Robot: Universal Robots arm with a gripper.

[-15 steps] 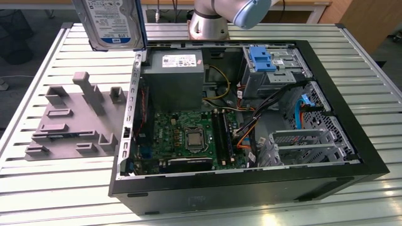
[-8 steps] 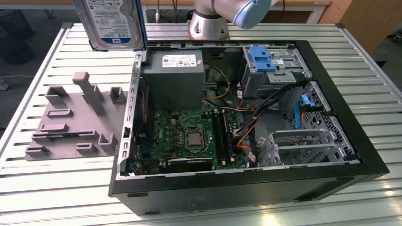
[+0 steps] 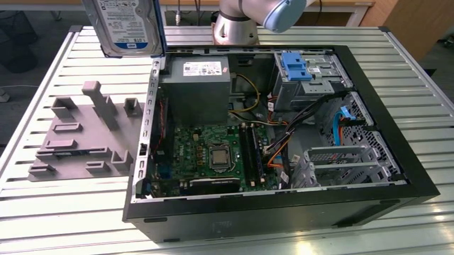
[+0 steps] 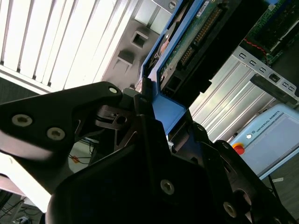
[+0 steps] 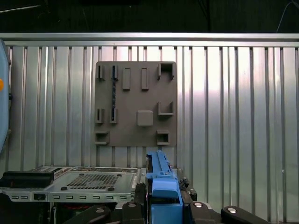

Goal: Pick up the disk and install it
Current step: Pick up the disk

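Gripper [image 5: 162, 198] pinches the disk [image 3: 127, 24] at its blue side rail [image 5: 159, 170], the preferred hold; treat it as rigid, dense and shock-sensitive.

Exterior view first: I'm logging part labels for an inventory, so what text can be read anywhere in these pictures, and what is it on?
Label on the disk: blue-and-white, print too small to quote reliably.
On the grey metal box, the white sticker: too small to read.
On the control pendant in the second wrist view: small mark, too faint to quote.
First wrist view: none.
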